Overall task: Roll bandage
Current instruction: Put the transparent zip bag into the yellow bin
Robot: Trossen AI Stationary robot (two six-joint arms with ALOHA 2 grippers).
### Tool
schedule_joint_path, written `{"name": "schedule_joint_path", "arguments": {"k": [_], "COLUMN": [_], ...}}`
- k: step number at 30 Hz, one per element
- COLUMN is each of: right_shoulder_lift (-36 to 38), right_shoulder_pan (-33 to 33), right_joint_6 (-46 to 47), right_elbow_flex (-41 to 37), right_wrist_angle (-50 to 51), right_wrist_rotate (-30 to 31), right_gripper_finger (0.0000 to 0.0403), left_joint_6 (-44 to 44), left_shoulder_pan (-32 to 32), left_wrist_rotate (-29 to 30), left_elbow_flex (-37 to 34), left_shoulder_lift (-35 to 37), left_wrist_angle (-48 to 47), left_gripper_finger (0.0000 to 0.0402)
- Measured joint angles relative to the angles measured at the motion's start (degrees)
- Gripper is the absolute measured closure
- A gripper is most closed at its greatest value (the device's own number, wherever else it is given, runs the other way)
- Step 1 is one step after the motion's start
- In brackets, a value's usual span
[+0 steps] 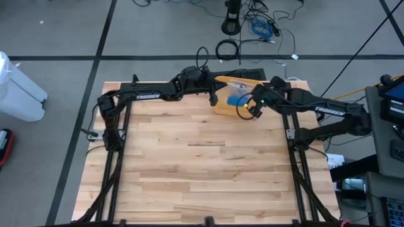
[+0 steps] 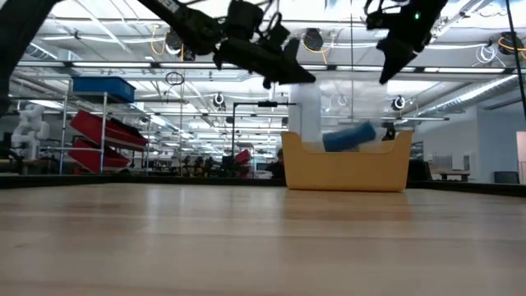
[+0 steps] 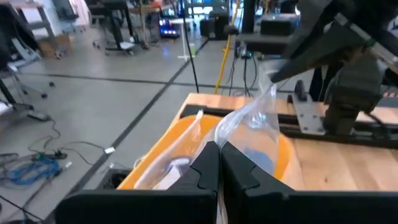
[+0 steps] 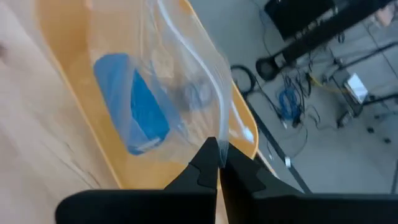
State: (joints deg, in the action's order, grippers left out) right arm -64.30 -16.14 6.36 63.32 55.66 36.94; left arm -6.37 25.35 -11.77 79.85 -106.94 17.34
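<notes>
We read only the white brand lettering "TROSSEN" along the right arm (image 1: 328, 111) in the high view, while similar white lettering on the left arm (image 1: 146, 96) is too small for us to make out.

The pale butcher-block table (image 1: 202, 170) stands on a grey floor crossed by dark lines, with a white bin (image 1: 19, 88) off one side and a red-and-black object (image 1: 5, 146) just beside it on the floor. Beyond the far edge, black and blue cables (image 1: 259, 26) lie tangled around a dark round stand base (image 1: 231, 25). In the low view the room behind holds a shelving rack with a blue crate (image 2: 103, 86) on top and red bins (image 2: 99, 131) below, under rows of ceiling lights.
</notes>
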Motion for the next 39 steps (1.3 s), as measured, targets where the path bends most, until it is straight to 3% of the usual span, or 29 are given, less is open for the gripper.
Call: {"name": "schedule_joint_path", "arguments": {"k": [10, 16, 28, 33, 39], "right_shoulder_lift": [0.03, 0.01, -0.06, -0.36, 0.21], "right_shoulder_pan": [-10.51, -16.09, -23.40, -24.45, -24.42], "right_joint_6": [-4.05, -8.23, -12.83, -8.32, -5.92], "right_elbow_flex": [-7.25, -12.44, -14.57, -14.57, -14.57], "right_wrist_angle": [-5.22, -14.82, -21.90, -23.87, -24.33], "right_wrist_rotate": [-2.30, -13.50, -13.48, -23.33, -25.00], "right_gripper_finger": [0.0403, 0.0403, 0.0401, 0.0351, 0.0255], "left_joint_6": [1.40, 1.49, 1.29, 1.18, 1.16], "left_shoulder_pan": [2.46, 3.65, 6.41, 6.71, 7.04], "left_wrist_rotate": [-3.39, -2.49, -2.21, -2.80, -3.94], "left_elbow_flex": [6.41, 9.83, 11.55, 11.55, 11.55], "left_shoulder_lift": [-10.00, -13.84, -16.76, -16.73, -16.55], "left_wrist_angle": [0.18, 0.07, 0.33, 0.07, -0.20], "left_gripper_finger": [0.0401, 0.0395, 0.0334, 0.0290, 0.0254]}}
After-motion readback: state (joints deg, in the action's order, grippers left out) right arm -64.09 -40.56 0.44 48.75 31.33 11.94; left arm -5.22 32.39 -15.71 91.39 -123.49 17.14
